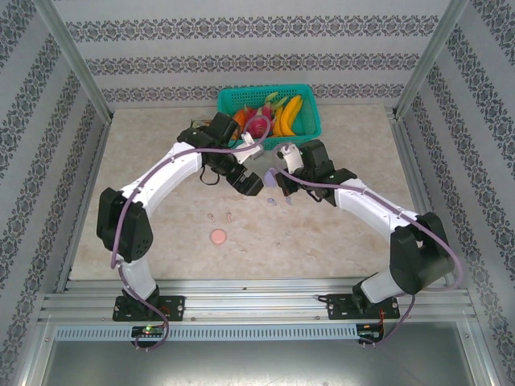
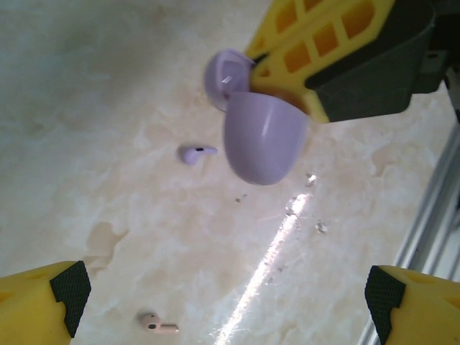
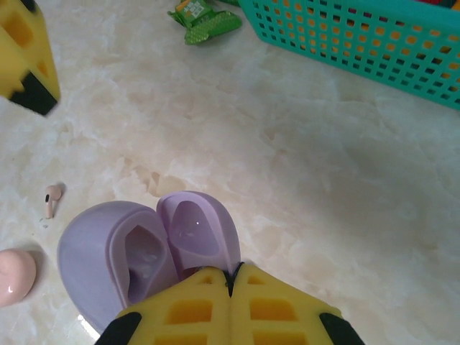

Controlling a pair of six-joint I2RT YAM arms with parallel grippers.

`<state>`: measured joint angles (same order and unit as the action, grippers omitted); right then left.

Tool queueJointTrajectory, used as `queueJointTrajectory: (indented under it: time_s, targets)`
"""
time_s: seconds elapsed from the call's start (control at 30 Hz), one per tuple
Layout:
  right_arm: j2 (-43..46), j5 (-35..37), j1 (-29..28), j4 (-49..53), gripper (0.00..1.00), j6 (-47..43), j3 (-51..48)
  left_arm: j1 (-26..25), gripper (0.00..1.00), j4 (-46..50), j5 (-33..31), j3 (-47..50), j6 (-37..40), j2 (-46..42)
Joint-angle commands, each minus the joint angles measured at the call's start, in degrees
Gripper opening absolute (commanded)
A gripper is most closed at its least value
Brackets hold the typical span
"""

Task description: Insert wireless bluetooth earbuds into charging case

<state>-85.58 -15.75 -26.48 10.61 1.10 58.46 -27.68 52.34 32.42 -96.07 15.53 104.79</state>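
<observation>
The right tool (image 3: 230, 284) has its fingers pressed together, pinching the open lilac charging case (image 3: 136, 251) at its edge by the hinge. The left tool (image 2: 224, 291) is spread wide over the table (image 2: 93, 93). In the left wrist view, a lilac earbud (image 2: 195, 153) lies on the table near the case, at its nine o'clock. A pink earbud (image 2: 157, 325) lies at the case's seven o'clock, between the left tool's fingers.
</observation>
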Motion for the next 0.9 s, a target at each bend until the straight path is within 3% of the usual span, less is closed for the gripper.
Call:
queueJointTrajectory:
  time_s: [0.0, 0.37, 0.7, 0.87]
  targets:
    - [-0.47, -0.52, 0.02, -4.56, 0.00, -0.67, 1.49, 0.07, 1.00, 6.37, 4.82, -3.82, 2.70, 2.05]
    - [1.74, -2.88, 0.03, -6.72, 0.00, -0.58, -2.37, 0.17, 0.92, 12.93, 14.34, -10.70, 5.88, 9.26]
    - [3.62, -3.26, 0.08, -14.43, 0.00, 2.33, -8.21, 1.07, 0.82, 10.81, 14.83, -11.52, 5.26, 11.65]
    - [4.19, -3.78, -0.06, -17.17, 0.00, 3.98, -9.56, 1.45, 0.73, 12.96, 16.17, -15.10, 5.84, 13.97]
